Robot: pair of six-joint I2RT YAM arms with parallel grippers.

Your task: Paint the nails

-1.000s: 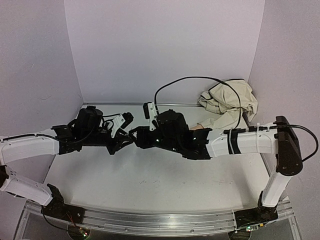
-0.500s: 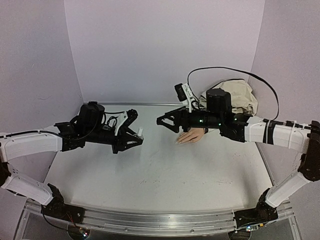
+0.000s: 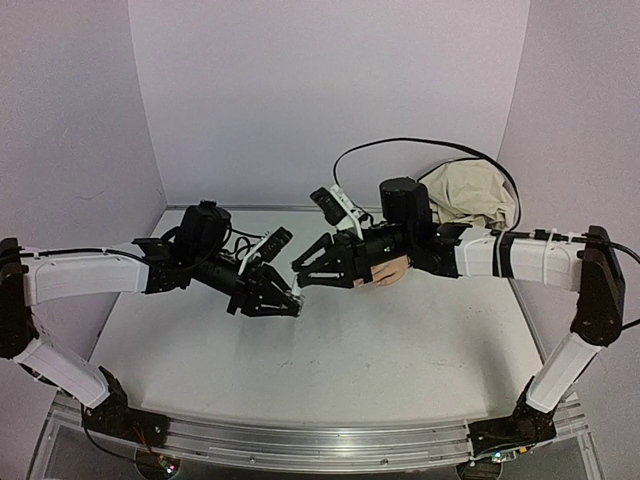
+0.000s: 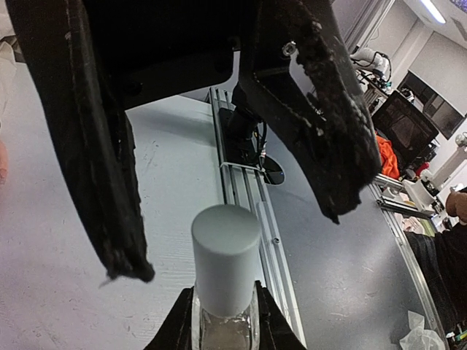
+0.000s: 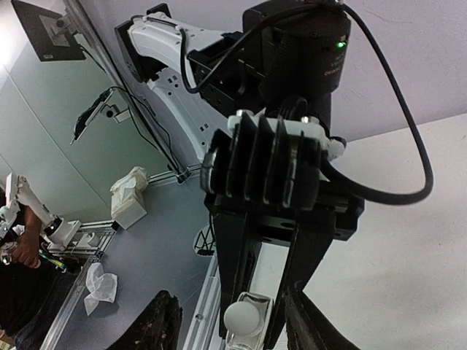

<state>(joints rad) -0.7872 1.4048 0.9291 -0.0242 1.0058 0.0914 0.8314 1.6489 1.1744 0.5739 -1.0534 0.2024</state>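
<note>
My left gripper point(image 3: 288, 302) is shut on a small clear bottle with a whitish cap point(image 3: 297, 300), held above the table's middle. In the left wrist view the bottle point(image 4: 225, 257) stands between my fingers point(image 4: 175, 329). My right gripper point(image 3: 305, 277) is open just above and right of the cap; its black fingers point(image 4: 321, 109) stand on either side of it, apart from it. The right wrist view shows the cap point(image 5: 244, 318) between the left gripper's fingers. The peach mannequin hand point(image 3: 393, 270) lies behind my right wrist, partly hidden. Its nails are too small to tell.
A crumpled beige sleeve point(image 3: 470, 195) lies in the back right corner, joined to the mannequin hand. A black cable point(image 3: 400, 145) arcs over the right arm. Lilac walls close the back and sides. An aluminium rail point(image 3: 300, 440) runs along the near edge.
The grippers were apart half a second ago. My left gripper has moved right and nearer with the bottle. My right gripper has swung left and down to the cap, covering part of the mannequin hand.
</note>
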